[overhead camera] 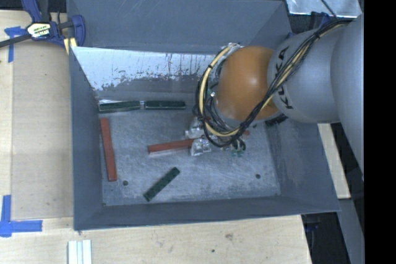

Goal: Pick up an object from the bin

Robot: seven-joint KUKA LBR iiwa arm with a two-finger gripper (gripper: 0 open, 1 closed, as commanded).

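The grey bin point(85, 133) holds five flat sticks in plain view: two red-brown and three dark green. Taking the middle red-brown stick point(168, 146) as the mark, it lies nearly level across the bin floor, and the gripper point(199, 140) is down at its right end, touching or all but touching it. Whether the gripper is open or clamped on that end cannot be told, as the arm's orange cover point(244, 80) and a loop of cables point(207, 109) crowd in just above it. The second red-brown stick point(109, 150) lies well to the left of the middle stick, running front to back along the floor's left edge. Two dark green sticks, the left one point(119, 106) and the right one point(164, 105), lie end to end behind the middle stick, at the foot of the back wall. The third dark green stick point(161, 184) lies tilted in front of the middle stick, apart from it and nearer the front wall.
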